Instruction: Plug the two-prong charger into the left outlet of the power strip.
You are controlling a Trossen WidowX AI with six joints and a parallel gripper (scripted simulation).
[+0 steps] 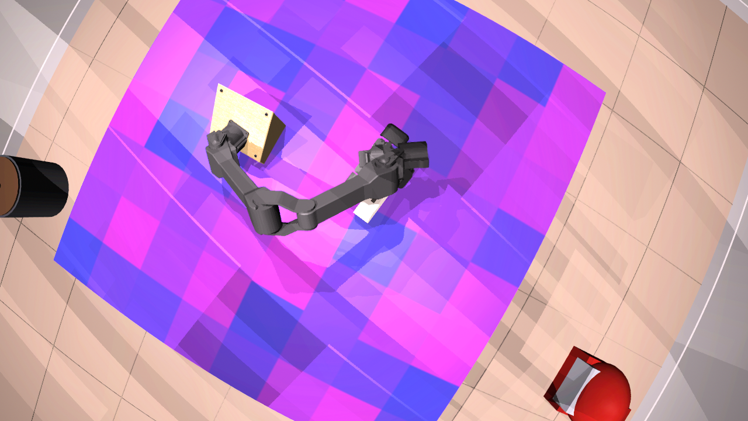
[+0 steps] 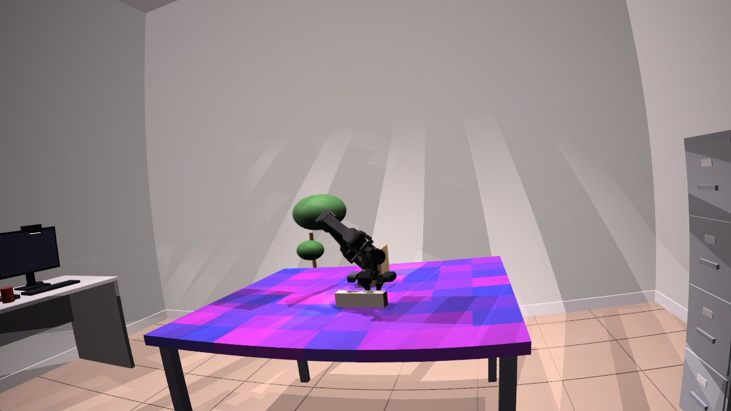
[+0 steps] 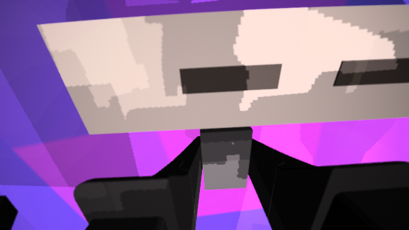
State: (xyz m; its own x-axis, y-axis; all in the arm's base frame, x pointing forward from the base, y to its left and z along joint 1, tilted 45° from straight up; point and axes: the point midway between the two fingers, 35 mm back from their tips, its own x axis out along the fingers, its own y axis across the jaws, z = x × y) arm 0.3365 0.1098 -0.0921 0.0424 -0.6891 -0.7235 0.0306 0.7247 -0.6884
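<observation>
The power strip (image 1: 367, 211) (image 2: 360, 299) (image 3: 134, 118) is a pale block on the table. Two dark outlets show in its top in the wrist view: the left outlet (image 3: 214, 80) in full, the right outlet (image 3: 370, 75) cut by the image edge. My gripper (image 2: 372, 287) (image 3: 220, 139) is shut on the charger (image 3: 225, 177), a dark grey block. In the wrist view the charger appears just below the strip's near long edge, in line with the left outlet. Its prongs are hidden, and I cannot tell whether it touches the strip. The arm hides the charger in the top and exterior views.
A tilted wooden board (image 1: 238, 104) (image 2: 384, 260) stands by the arm's base on the patterned table (image 1: 282, 366) (image 2: 337, 354). Beyond the table are a black cylinder (image 1: 44, 187), a red object (image 1: 603, 392), a desk (image 2: 97, 286) with a monitor (image 2: 28, 253), and a filing cabinet (image 2: 707, 275).
</observation>
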